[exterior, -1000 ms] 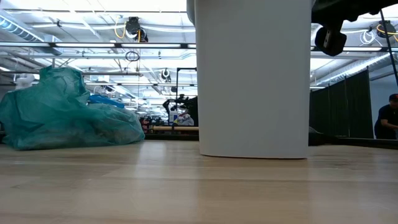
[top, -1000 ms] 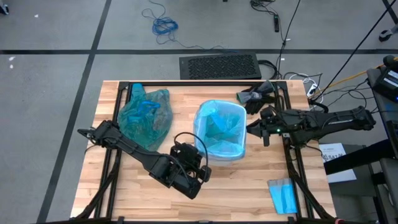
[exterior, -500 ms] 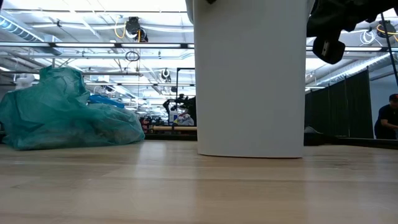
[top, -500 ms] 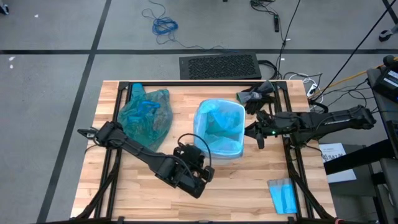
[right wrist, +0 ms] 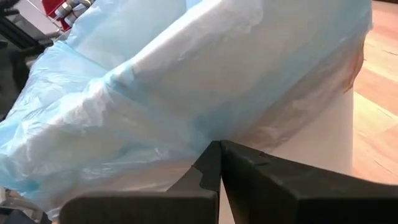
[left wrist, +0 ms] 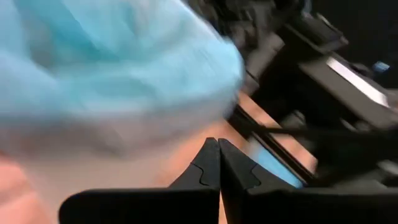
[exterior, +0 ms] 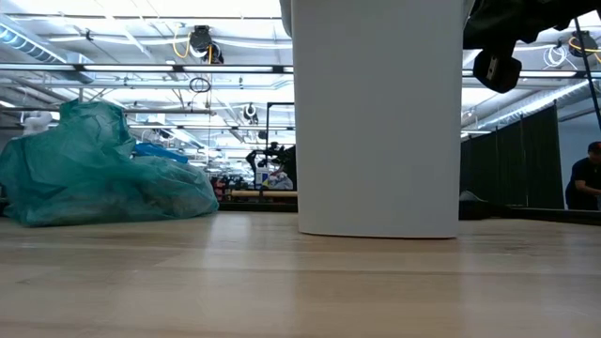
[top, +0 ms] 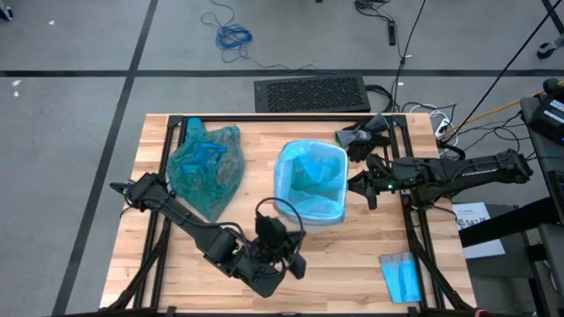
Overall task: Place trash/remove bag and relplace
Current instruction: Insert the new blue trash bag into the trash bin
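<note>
Crinkly translucent teal-green plastic bin liner [top: 204, 165], bulging and knotted, lies on the wooden table [top: 352, 264] well to the left of the white bin [exterior: 378, 122]. The bin stands mid-table, lined with a paler sky-blue plastic bag [top: 310, 180] folded over its rim. Right gripper [top: 363, 184] sits just beside the bin's right side, fingers pressed together, holding nothing. Left gripper [top: 284, 260] hangs near the bin's front, fingers [left wrist: 208, 165] likewise pressed together. Small flat folded blue sheet [top: 403, 277] lies toward the table's front right corner.
</note>
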Tool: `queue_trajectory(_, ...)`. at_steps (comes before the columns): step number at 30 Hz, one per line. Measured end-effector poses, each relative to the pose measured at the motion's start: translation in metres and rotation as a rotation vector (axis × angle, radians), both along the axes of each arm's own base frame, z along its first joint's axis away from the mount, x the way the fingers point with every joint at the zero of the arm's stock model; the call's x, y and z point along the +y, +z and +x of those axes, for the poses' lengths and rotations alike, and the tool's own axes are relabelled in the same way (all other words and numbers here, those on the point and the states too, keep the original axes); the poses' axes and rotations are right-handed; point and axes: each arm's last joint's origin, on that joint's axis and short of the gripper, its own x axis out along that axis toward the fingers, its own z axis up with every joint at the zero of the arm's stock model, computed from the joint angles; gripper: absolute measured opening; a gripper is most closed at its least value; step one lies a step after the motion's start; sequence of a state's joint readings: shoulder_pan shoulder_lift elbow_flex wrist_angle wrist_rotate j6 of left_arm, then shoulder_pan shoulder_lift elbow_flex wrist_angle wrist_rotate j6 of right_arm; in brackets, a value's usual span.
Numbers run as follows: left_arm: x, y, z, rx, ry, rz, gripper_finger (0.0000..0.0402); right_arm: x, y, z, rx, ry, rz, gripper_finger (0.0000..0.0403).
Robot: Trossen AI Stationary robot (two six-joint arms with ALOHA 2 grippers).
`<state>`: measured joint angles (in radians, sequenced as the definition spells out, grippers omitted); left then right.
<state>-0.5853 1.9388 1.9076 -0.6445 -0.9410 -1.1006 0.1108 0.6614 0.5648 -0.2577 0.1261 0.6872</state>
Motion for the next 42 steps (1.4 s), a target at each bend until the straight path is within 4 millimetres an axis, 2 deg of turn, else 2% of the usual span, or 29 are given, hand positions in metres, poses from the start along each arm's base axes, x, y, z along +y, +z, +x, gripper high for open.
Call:
queue_trajectory(3, 0.007, -0.001, 0.002, 0.004, 0.063, 0.079, 0.0000, 0.000, 0.000, 0.000, -0.001, 0.000, 0.001, 0.0000)
queue_trajectory(12, 0.026, -0.007, 0.007, 0.086, 0.095, 0.123, 0.0000, 0.000, 0.000, 0.000, -0.002, -0.006, 0.006, 0.0000)
queue_trajectory(18, 0.030, -0.014, 0.011, 0.115, 0.104, 0.136, 0.0000, 0.000, 0.000, 0.000, -0.004, -0.009, 0.006, 0.0000)
queue_trajectory(28, 0.033, -0.044, 0.027, 0.171, 0.149, 0.124, 0.0000, 0.000, 0.000, 0.000, 0.001, -0.012, 0.003, 0.0000)
queue_trajectory(33, 0.032, -0.047, 0.029, 0.171, 0.143, 0.092, 0.0000, -0.001, -0.001, 0.000, 0.011, -0.023, -0.013, 0.0000)
queue_trajectory(37, 0.025, -0.031, 0.021, 0.118, 0.113, 0.055, 0.0000, -0.001, 0.000, -0.002, -0.002, -0.024, -0.011, 0.0000)
queue_trajectory(42, 0.014, 0.013, -0.001, 0.046, 0.040, 0.067, 0.0000, -0.001, 0.002, -0.004, -0.014, -0.026, -0.011, 0.0000)
